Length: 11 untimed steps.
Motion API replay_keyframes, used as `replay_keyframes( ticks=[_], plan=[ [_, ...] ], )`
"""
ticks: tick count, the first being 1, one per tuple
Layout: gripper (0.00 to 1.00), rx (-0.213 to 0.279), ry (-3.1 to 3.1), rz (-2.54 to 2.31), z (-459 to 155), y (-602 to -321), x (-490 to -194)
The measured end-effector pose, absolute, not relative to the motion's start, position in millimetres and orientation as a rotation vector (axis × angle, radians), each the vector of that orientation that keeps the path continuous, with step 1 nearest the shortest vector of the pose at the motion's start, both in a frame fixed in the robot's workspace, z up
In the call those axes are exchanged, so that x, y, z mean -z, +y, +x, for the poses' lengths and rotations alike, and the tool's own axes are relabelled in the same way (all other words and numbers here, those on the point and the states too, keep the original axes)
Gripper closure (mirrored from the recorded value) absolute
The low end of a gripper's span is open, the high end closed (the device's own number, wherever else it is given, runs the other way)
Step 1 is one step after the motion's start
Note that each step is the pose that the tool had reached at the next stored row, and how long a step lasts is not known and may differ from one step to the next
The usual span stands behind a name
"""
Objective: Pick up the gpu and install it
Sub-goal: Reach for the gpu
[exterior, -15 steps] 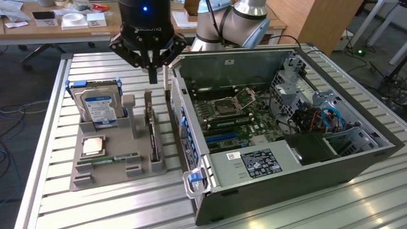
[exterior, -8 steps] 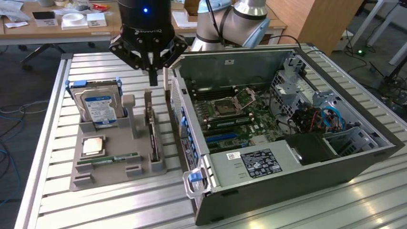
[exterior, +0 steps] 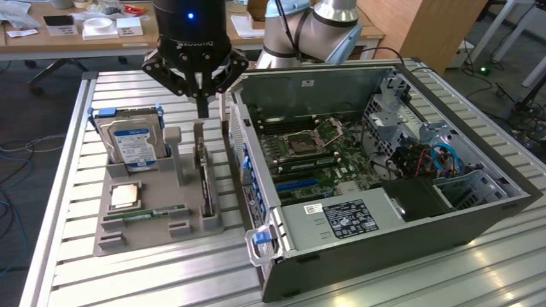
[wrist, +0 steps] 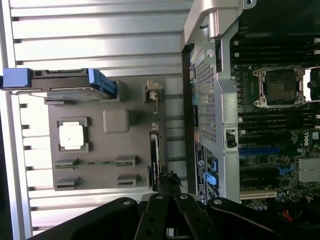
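A gray molded tray (exterior: 140,240) on the ribbed metal table (exterior: 128,281) holds 4 parts. A silver hard drive (exterior: 132,137) stands upright, a square silver processor chip (exterior: 125,195) lies flat, and a narrow green memory stick (exterior: 158,213) sits in its clips. The graphics card (exterior: 204,185) is a thin dark board on edge, on the tray's side nearest the open computer case (exterior: 477,211). The gripper (exterior: 203,110) hangs above the card's end near the hard drive, its fingers pinched together and holding nothing.
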<state>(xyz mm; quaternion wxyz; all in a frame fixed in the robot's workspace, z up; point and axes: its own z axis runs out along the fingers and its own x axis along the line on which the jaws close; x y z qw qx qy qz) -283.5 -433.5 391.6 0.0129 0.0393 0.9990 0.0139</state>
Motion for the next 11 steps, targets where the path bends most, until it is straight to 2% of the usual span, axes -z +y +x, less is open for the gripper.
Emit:
replay_keyframes(
  ticks=[11],
  plan=[
    [0.89, -0.043, 3.113, 0.122, -291.2, -434.2, -391.3]
  ],
)
